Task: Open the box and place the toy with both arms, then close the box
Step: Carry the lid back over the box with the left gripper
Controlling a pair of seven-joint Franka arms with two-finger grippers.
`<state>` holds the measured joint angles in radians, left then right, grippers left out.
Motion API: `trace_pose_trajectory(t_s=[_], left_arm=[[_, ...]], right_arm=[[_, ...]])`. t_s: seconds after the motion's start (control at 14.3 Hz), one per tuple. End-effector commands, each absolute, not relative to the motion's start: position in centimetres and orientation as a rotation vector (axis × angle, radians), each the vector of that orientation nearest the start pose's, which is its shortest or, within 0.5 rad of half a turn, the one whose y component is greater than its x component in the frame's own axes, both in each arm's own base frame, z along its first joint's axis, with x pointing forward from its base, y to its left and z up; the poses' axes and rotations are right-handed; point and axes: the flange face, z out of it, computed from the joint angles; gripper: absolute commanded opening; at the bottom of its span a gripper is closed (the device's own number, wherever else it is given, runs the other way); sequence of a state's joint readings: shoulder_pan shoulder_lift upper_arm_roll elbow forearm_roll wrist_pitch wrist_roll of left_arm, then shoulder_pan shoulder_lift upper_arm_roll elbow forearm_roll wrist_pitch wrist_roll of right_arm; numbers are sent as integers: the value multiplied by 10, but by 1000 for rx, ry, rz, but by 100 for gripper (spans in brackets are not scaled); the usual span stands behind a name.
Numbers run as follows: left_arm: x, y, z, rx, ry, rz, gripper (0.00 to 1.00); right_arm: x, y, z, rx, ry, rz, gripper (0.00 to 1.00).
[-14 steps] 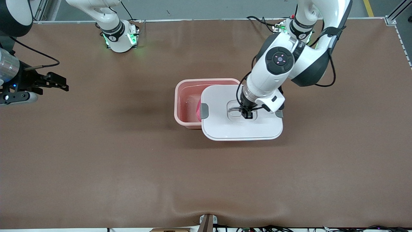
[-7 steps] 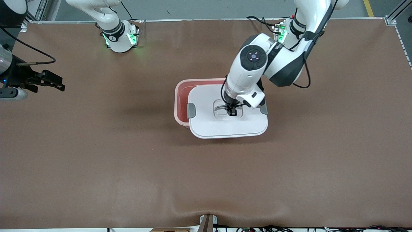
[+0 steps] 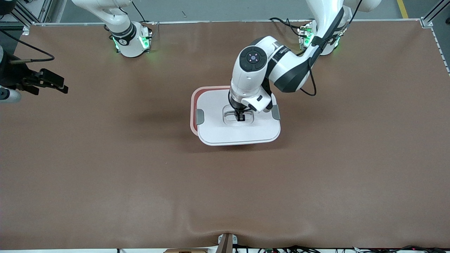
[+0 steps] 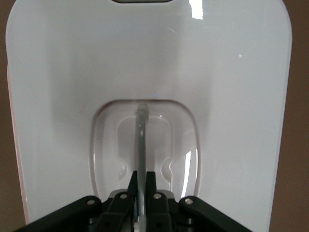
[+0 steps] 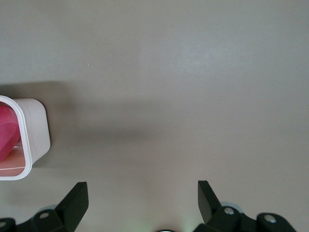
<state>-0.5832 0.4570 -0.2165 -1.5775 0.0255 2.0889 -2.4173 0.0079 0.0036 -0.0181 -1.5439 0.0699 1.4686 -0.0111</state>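
Front view: the box [image 3: 193, 117] sits near the middle of the table [image 3: 105, 175], only a strip of its pink rim showing at the end toward the right arm. The white lid [image 3: 239, 131] lies over nearly all of it, shifted a little toward the left arm's end and toward the camera, so it overhangs the tub there. Grey clips [image 3: 200, 116] show on both short ends of the lid. The left gripper [image 3: 240, 117] is down in the lid's recess, jaws closed on the handle [image 3: 232, 113]. The left arm [image 3: 277, 66] reaches in from its base at the top. The right gripper [image 3: 52, 81] hangs over the table's edge at the right arm's end, well apart from the box, waiting.

Left wrist view: the lid [image 4: 227, 87] fills the picture. The clear handle [image 4: 141, 145] stands up out of the recess [image 4: 181, 145] and runs straight into the left gripper [image 4: 141, 193], whose black fingers [image 4: 150, 186] pinch it from both sides.

Right wrist view: bare table [image 5: 183, 87], with the two fingers [image 5: 207, 195] of the right gripper [image 5: 142, 203] spread wide and holding nothing. At the picture's edge, one corner of the box [image 5: 36, 128] shows, with the pink toy [image 5: 8, 130] inside it.
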Motion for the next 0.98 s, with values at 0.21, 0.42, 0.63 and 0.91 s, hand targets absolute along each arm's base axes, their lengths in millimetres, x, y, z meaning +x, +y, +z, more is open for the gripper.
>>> trace_pose_trajectory(t_s=[0.21, 0.42, 0.63, 0.91], left_arm=[[484, -500, 379, 2099, 2216, -91, 0], [480, -503, 374, 2111, 2212, -89, 0], [471, -512, 370, 2123, 2213, -95, 0], [471, -512, 361, 2127, 2226, -94, 0]], right_arm=[[543, 7, 637, -3073, 162, 131, 100], [541, 7, 634, -3087, 153, 160, 100], [542, 6, 631, -3090, 124, 165, 100], [545, 5, 622, -3090, 97, 154, 100]])
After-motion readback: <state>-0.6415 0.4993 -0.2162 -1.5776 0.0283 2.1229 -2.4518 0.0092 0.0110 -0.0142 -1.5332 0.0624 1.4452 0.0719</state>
